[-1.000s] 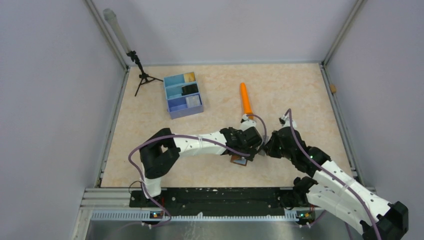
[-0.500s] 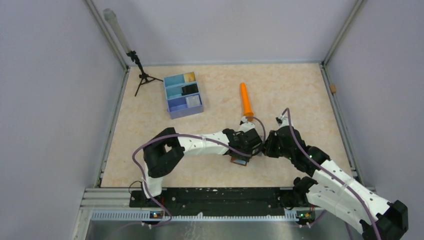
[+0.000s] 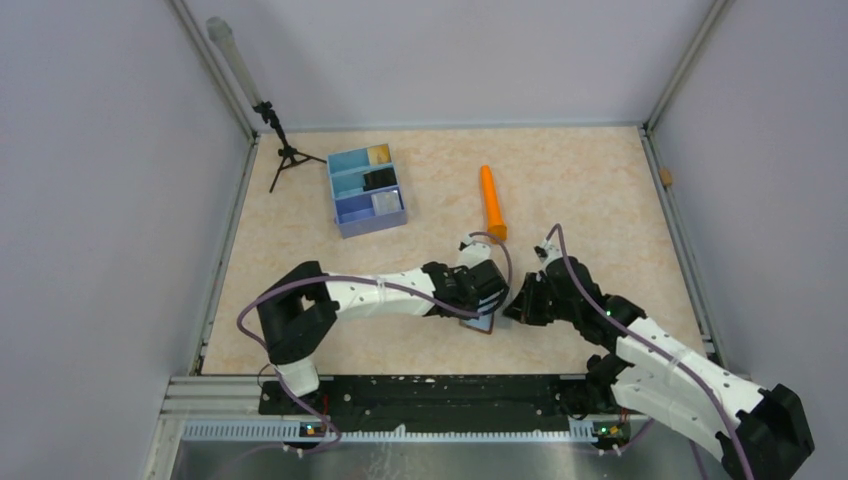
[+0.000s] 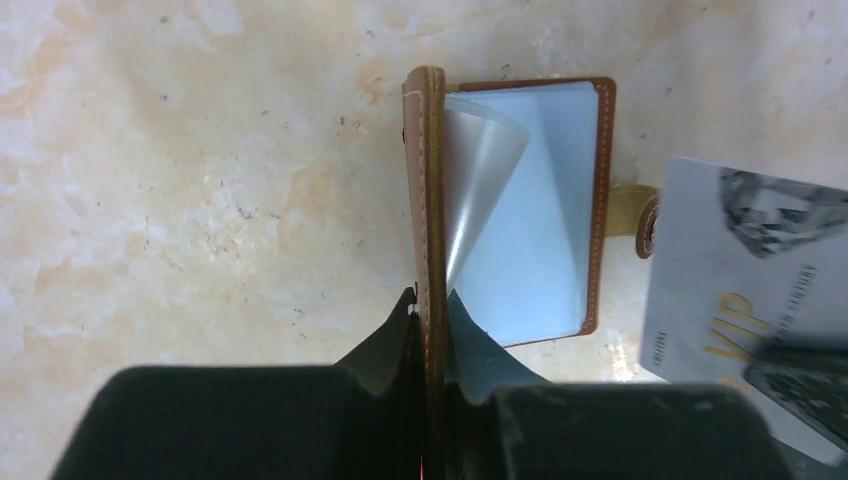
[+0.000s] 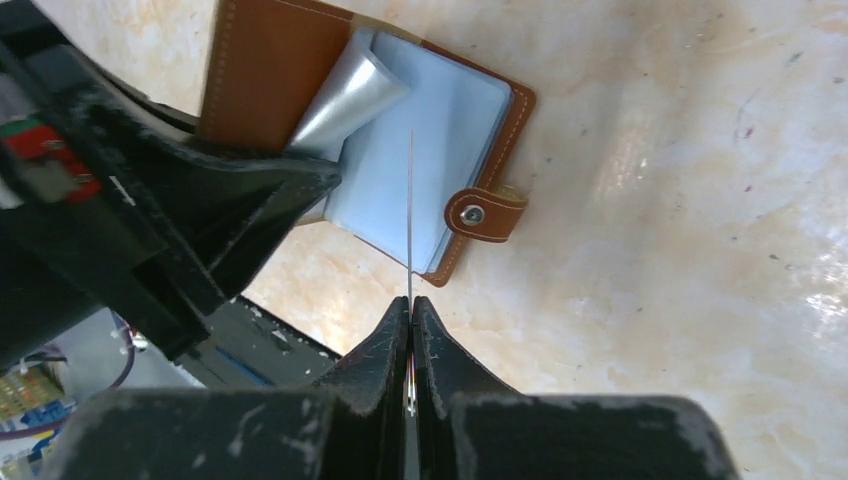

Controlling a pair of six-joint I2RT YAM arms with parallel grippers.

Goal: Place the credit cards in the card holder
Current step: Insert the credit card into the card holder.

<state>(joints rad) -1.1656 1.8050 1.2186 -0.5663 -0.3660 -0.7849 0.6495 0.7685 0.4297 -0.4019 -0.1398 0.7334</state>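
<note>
Left jaws: we see them closed on the upright cover of the wallet [image 4: 520,200].
Right jaws: gripping a white card [image 4: 735,260], edge-on.
Wallet: open on the table [image 3: 300,260], 6 o'clock from the orange stick [image 3: 491,203].
Card: at the wallet's 3 o'clock.

Two robot arms, the left arm [image 3: 380,295] and the right arm [image 3: 665,362], are each built of smooth white shells linked by chunky black joint housings. A thin purple-grey cable [image 3: 262,292] runs along each arm in loose loops. The left gripper [image 4: 430,300] and right gripper [image 5: 411,305] have matte black, wedge-shaped fingers [image 5: 455,385], the right pair flecked with pale scuffs.
</note>
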